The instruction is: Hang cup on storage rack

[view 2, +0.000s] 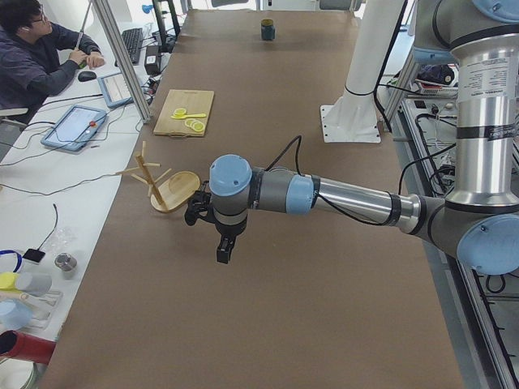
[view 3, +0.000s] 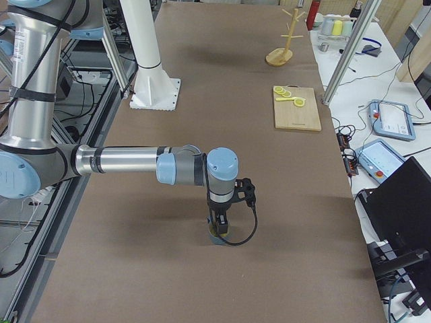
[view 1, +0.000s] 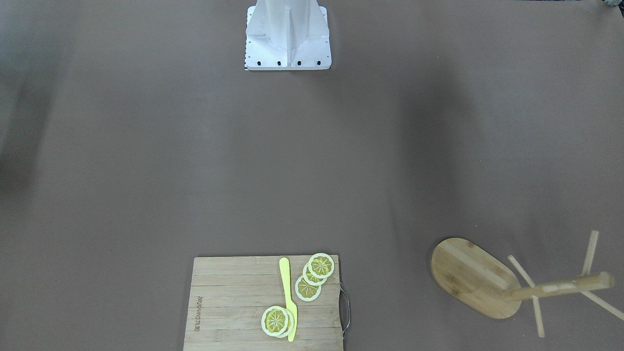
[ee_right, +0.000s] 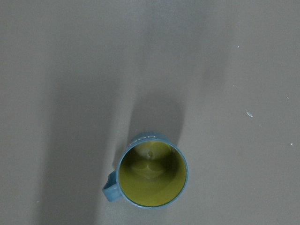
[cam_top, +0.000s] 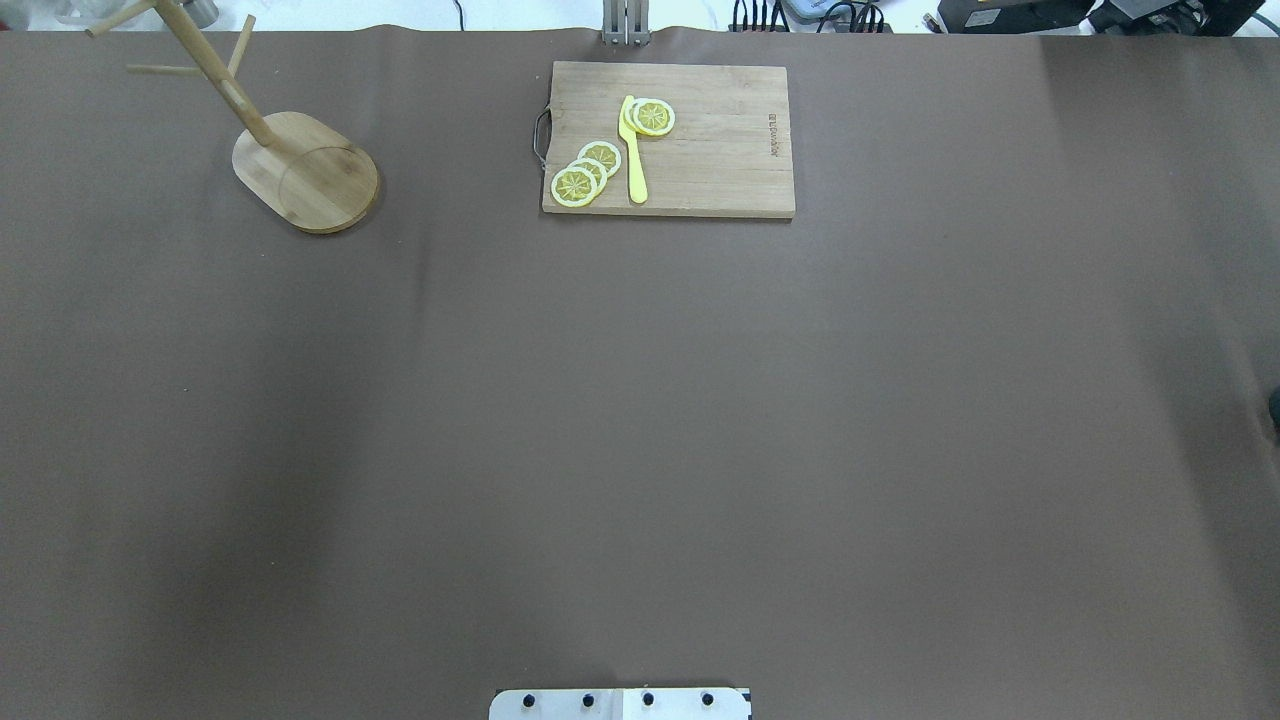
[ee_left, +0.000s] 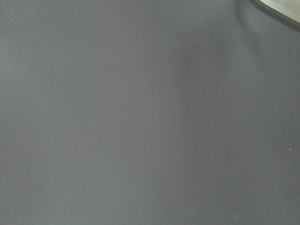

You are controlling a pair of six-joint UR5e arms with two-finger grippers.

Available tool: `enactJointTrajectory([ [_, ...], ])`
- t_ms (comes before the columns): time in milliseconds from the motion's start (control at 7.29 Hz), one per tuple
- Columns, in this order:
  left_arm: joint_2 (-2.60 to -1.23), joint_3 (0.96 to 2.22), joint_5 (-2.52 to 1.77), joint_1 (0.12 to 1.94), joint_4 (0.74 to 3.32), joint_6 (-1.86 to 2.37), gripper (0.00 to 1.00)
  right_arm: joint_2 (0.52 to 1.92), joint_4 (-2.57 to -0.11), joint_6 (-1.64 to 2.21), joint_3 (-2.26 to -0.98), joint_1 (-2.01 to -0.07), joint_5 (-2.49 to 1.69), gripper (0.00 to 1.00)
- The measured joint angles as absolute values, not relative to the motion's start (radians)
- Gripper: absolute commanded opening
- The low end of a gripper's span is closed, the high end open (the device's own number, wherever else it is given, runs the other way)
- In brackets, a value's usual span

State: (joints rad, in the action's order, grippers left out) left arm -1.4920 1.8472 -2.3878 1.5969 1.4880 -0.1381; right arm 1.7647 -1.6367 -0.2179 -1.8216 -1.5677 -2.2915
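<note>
The cup (ee_right: 152,174) is blue-grey with a mustard-yellow inside. It stands upright on the brown table, handle toward the lower left of the right wrist view. My right gripper (view 3: 219,225) hangs straight above the cup (view 3: 216,236) in the exterior right view; I cannot tell if it is open or shut. The storage rack (cam_top: 305,175) stands upright at the far left corner and also shows in the front view (view 1: 475,278) and the exterior left view (view 2: 174,190). My left gripper (view 2: 223,251) hovers above the table near the rack; I cannot tell its state. No fingers show in either wrist view.
A bamboo cutting board (cam_top: 720,150) with lemon slices (cam_top: 585,170) and a yellow knife (cam_top: 633,150) lies at the far middle. The white robot pedestal (view 1: 287,39) stands at the near edge. An operator (view 2: 36,57) sits at a side desk beyond the table.
</note>
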Motion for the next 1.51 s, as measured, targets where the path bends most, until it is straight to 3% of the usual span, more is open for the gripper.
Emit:
enactJointTrajectory([
  [960, -1.504, 1.861, -2.386, 1.593, 1.512, -0.138, 0.98, 1.744, -1.635, -0.216, -1.866, -1.567, -2.292, 1.0],
  [1509, -1.519, 1.798, -2.382, 1.593, 1.764, -0.133, 0.98, 1.728, -1.637, -0.214, -1.899, -1.576, -2.293, 1.0],
])
